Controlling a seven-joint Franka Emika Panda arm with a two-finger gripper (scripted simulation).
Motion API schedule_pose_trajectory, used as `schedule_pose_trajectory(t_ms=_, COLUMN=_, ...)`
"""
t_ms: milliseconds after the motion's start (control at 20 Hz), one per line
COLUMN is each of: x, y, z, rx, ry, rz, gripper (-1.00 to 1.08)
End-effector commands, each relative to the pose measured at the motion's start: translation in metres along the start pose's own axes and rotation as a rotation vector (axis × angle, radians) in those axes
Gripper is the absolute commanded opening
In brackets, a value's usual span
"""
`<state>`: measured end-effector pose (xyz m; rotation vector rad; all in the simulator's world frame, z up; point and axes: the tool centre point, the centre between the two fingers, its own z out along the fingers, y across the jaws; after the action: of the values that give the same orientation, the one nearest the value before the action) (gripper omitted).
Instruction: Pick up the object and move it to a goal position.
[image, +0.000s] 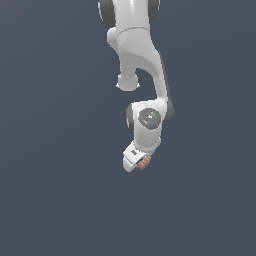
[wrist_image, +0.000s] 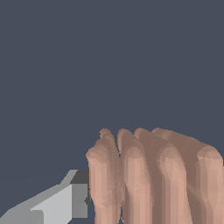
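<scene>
object (image: 144, 162) clamped in jaws, ridges running along finger (wrist_image: 57, 203), protruding sideways.

The object (image: 144, 163) sits right at the gripper (image: 137, 164) tip, pressed against one finger (wrist_image: 65, 201), below the arm (image: 140, 65).

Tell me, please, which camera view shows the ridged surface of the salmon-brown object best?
The wrist view: the object fills much of the picture, its wavy ridges plain. The exterior view shows only a tiny brown lump at the gripper, ridges barely visible.
</scene>
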<state>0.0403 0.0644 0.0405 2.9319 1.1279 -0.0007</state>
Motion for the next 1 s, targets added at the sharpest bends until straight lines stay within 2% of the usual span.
schedule_pose_trajectory(t_ms=0, x=0.0, y=0.0, z=0.0, rx=0.0, ry=0.0, rz=0.0, gripper=-1.0)
schedule_pose_trajectory(t_ms=450, x=0.009, y=0.003, z=-0.016, rx=-0.01, ry=0.022, rz=-0.026, gripper=-1.0)
schedule_pose_trajectory(t_ms=700, x=0.029, y=0.007, z=-0.054, rx=-0.033, ry=0.074, rz=-0.086, gripper=-1.0)
schedule_pose_trajectory(t_ms=950, x=0.056, y=0.011, z=-0.114, rx=-0.068, ry=0.151, rz=-0.177, gripper=-1.0)
